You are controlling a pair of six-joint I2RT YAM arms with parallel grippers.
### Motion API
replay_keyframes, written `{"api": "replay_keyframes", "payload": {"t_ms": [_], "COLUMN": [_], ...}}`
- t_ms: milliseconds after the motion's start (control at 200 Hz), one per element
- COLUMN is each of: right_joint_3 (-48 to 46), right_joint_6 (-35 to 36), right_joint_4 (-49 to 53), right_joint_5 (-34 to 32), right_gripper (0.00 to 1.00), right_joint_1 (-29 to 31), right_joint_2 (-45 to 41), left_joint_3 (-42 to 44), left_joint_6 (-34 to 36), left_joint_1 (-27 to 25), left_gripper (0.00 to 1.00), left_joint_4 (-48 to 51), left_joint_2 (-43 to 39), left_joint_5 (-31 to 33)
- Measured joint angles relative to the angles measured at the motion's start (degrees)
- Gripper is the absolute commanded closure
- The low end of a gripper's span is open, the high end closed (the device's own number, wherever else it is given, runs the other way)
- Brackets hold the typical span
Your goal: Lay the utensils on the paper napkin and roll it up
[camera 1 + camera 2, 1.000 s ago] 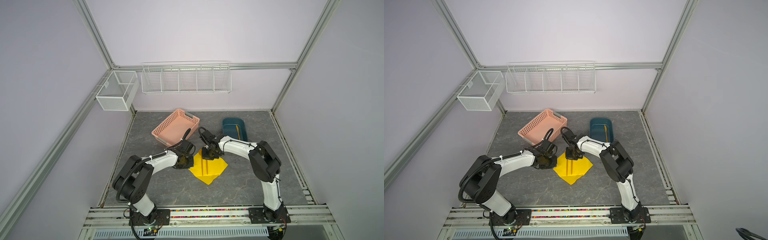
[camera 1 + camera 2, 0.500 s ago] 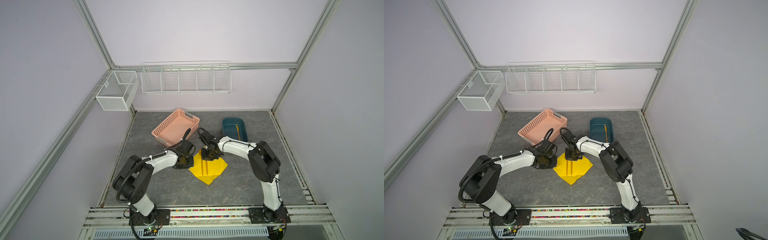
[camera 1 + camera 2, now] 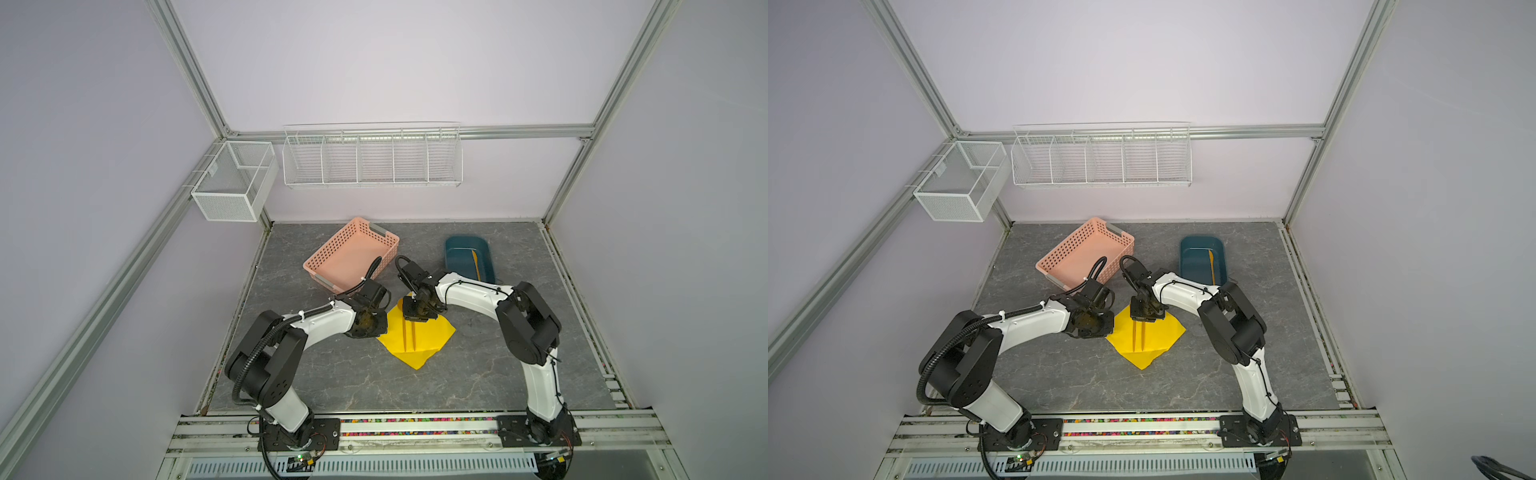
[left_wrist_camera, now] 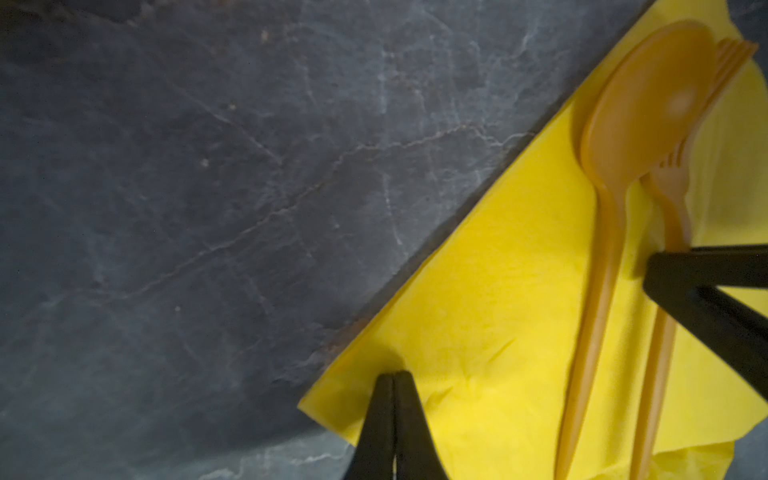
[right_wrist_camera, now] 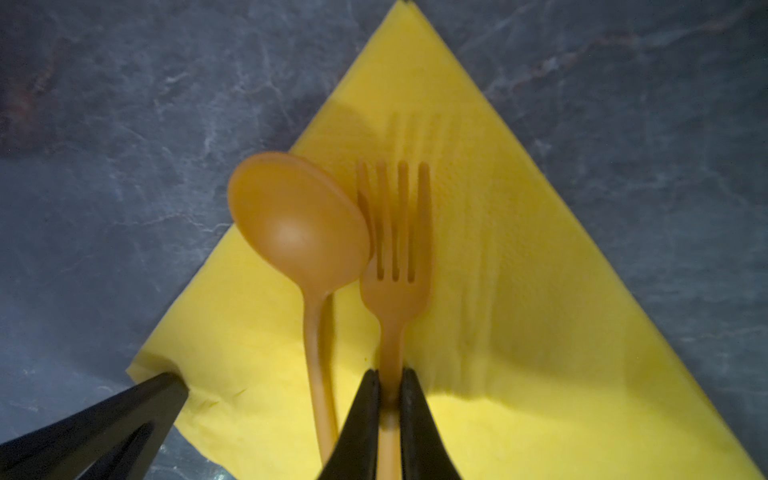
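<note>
The yellow paper napkin [image 3: 432, 338] [image 3: 1160, 338] lies as a diamond on the grey table. An orange spoon [image 5: 299, 224] [image 4: 640, 124] and fork [image 5: 395, 266] [image 4: 673, 195] lie side by side on it, heads nearest the back. My right gripper [image 5: 390, 374] [image 3: 419, 318] is shut on the fork's handle, low over the napkin's far part. My left gripper [image 4: 392, 376] [image 3: 380, 328] is shut, its tips pressing on the napkin's left corner. The knife [image 3: 476, 266] [image 3: 1212, 266] lies in the blue tray [image 3: 457, 245].
A pink perforated basket [image 3: 386, 239] sits just behind the left gripper. The blue tray stands at the back right. White wire baskets [image 3: 372, 158] hang on the back wall, and a mesh box [image 3: 232, 183] hangs on the left rail.
</note>
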State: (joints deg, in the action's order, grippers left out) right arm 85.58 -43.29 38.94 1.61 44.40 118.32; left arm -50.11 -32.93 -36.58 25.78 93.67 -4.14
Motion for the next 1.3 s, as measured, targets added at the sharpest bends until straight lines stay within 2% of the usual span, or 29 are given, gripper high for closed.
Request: {"api": "replay_keyframes", "payload": {"t_ms": [880, 1300], "right_joint_3": [0.0, 0.2], "right_joint_6": [-0.5, 0.3], "right_joint_4": [1.9, 4.8], "right_joint_5": [-0.3, -1.6], "right_gripper": [0.72, 0.71], "right_joint_1": [0.1, -0.8], "right_joint_2": [-0.3, -9.7], "left_joint_3": [-0.2, -2.0], "left_joint_6": [0.0, 0.0], "left_joint_1": [0.0, 0.0], "left_gripper": [1.00, 0.98], "left_joint_4": [0.2, 2.6], "left_joint_2": [0.1, 0.0], "left_joint_5": [0.0, 0.2]}}
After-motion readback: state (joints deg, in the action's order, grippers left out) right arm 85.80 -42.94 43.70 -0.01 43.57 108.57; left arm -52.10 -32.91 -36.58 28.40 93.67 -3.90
